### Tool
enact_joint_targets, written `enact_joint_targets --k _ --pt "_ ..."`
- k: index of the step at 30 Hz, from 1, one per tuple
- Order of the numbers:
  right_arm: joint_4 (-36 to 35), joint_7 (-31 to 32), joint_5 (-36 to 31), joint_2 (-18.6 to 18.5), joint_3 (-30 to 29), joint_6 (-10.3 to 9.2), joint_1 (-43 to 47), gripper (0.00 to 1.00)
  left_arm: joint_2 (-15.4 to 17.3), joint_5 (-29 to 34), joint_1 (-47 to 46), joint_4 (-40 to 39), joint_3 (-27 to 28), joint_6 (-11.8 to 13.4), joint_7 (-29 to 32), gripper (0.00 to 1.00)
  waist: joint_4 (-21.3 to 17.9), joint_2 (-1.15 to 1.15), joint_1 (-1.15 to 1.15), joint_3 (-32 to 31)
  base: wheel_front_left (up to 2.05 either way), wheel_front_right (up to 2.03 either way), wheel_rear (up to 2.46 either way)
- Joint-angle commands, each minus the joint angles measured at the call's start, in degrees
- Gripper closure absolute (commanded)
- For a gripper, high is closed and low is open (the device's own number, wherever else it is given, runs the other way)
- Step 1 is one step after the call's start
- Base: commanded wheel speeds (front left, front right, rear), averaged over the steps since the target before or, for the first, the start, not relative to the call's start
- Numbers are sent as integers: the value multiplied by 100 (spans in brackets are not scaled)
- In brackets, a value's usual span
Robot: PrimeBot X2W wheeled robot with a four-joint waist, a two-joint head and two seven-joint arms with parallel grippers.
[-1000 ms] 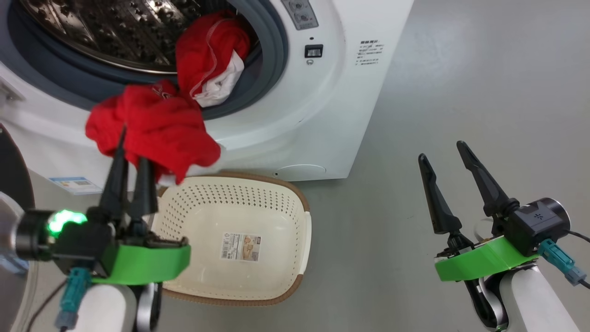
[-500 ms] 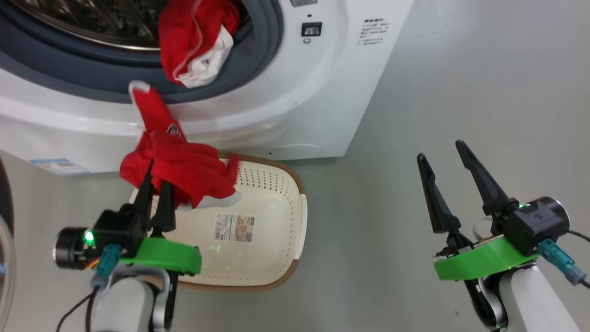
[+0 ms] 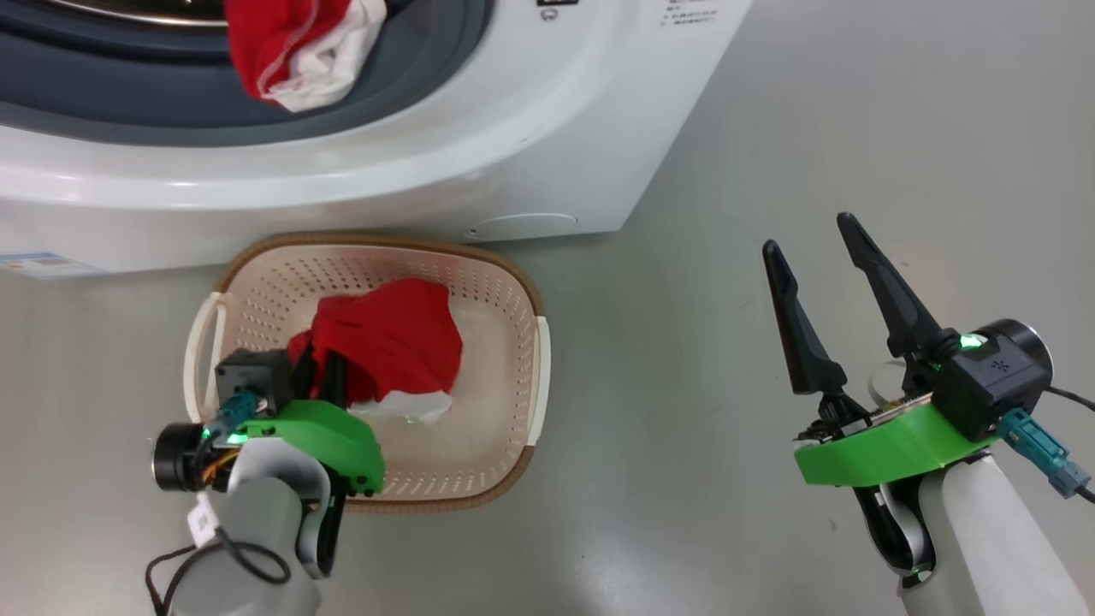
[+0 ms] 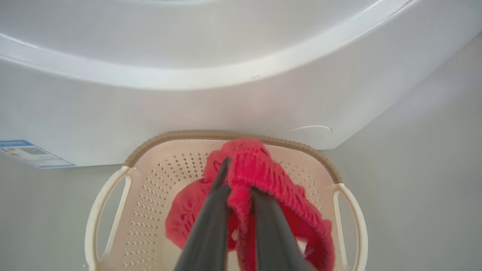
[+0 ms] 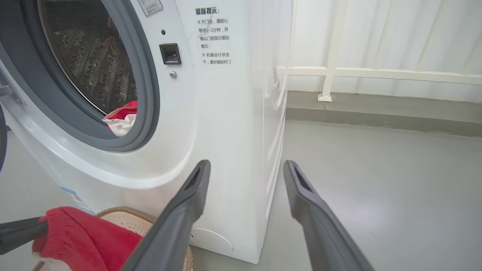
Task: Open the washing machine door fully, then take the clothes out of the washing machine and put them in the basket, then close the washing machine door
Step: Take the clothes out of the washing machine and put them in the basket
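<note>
One red garment (image 3: pixel 389 338) sits in basket (image 3: pixel 368 244), left gripper (image 3: pixel 321 376) clamped on it, unreleased. Second garment (image 3: pixel 291 43) lies at washer (image 3: pixel 513 128) mouth; right gripper (image 3: pixel 808 233) gapes empty. Closing already done.

Two red garments with white panels: the near garment (image 3: pixel 389 338) in the basket (image 3: pixel 376 244), the far garment (image 3: pixel 291 43) on the grey rubber ring (image 3: pixel 385 85); one basket, cream with brown trim, bearing two side handles (image 3: pixel 541 376), one left and one right; one washing machine (image 3: pixel 411 171), white, on the far side; one grey rubber ring round its mouth; one blue label (image 3: pixel 34 263) at its far left; one round cap (image 3: pixel 517 225) low on its front; two claws, the left claw (image 3: pixel 319 370) and the right claw (image 3: pixel 808 233), each with two dark fingers (image 3: pixel 890 295); four fingers in all.
</note>
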Motion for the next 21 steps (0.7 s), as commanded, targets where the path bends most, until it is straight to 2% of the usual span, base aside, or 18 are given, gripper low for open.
enact_joint_targets --k 1,7,12,21 --pt "-138 -35 26 -4 126 20 -77 0 108 -58 -140 125 109 -40 -11 100 -102 0 0 143 0 0 0" --pt "-112 -35 76 14 197 20 -203 0 59 -255 -643 1356 32 -268 245 100 -256 0 0 392 0 0 0" --pt "-94 -35 107 29 216 20 -269 0 43 -401 -987 2070 21 -409 466 100 -383 0 0 589 0 0 0" --pt "-59 -35 163 57 268 20 -388 0 112 -444 -1307 2660 -45 -411 729 100 -536 0 0 769 0 0 0"
